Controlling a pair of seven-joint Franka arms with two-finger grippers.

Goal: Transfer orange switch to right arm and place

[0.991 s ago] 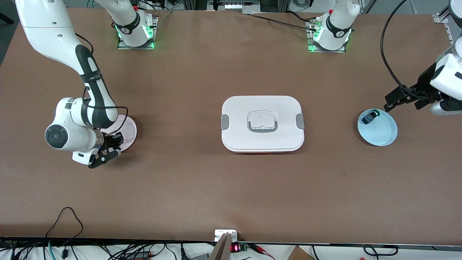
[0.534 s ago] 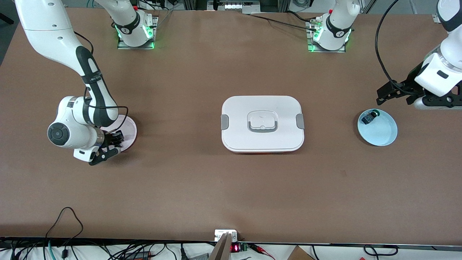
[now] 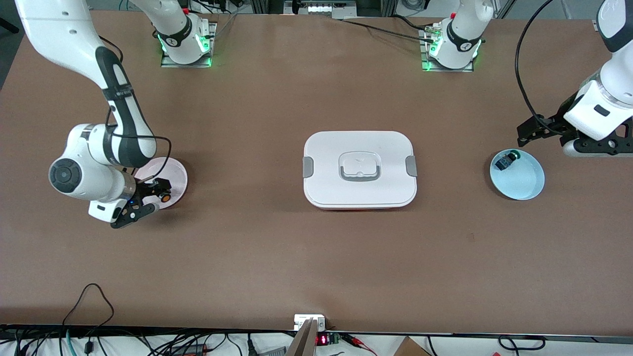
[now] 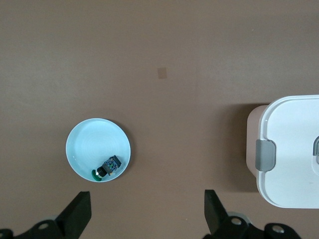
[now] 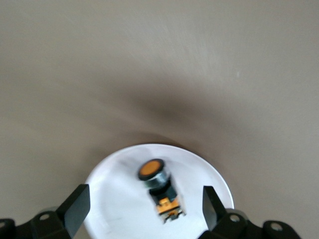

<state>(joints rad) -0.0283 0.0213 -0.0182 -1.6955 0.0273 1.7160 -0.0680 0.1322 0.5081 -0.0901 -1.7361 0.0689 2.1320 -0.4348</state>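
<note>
both hands are held spread and empty: right hand (image 3: 148, 198) over the orange switch (image 3: 164, 197) on the pink plate (image 3: 173, 170), left hand (image 3: 539, 133) above the blue plate (image 3: 524, 185).

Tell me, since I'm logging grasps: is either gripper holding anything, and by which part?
Nothing is held. Right gripper is open over the orange switch; left gripper is open too.
</note>
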